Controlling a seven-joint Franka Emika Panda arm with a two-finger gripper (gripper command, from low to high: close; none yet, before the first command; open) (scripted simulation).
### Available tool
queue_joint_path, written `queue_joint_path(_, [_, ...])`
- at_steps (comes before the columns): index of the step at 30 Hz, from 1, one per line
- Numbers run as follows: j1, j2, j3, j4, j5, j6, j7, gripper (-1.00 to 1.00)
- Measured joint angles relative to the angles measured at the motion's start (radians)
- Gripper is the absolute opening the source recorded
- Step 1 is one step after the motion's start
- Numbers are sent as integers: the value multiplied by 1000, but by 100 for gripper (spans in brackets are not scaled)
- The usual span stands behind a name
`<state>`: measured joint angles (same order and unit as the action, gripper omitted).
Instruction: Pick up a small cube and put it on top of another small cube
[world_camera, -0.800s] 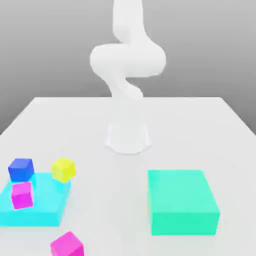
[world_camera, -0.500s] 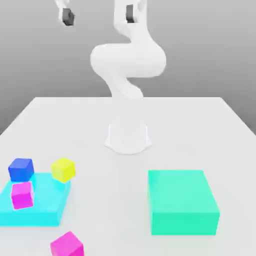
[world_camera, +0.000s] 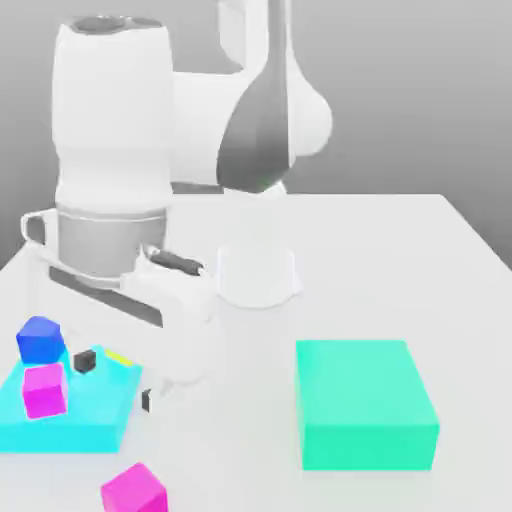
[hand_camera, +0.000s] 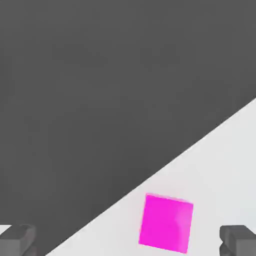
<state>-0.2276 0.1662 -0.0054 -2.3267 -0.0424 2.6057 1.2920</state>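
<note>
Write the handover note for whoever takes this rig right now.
Gripper: open, empty, above the front magenta cube.
Cubes: blue at the slab's far edge, one magenta on the slab, another magenta on the table in front. Green block sits apart.
Done: nothing grasped or stacked.
Left: grasp a cube, place it on another.

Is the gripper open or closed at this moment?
Open: the gripper has its two dark fingertips spread apart over the front magenta cube.

Open gripper (world_camera: 116, 380) hangs over the front magenta cube.
</note>
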Motion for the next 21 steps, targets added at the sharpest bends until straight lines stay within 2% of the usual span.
queue_joint_path(8, [-25, 288, -4, 21, 54, 155, 39, 0])
queue_joint_path(9, [-25, 315, -3, 26, 54, 176, 39, -100])
queue_joint_path(16, [-26, 316, -3, 26, 54, 179, 39, -100])
queue_joint_path(21, [-31, 159, -12, -9, 48, 56, 43, -100])
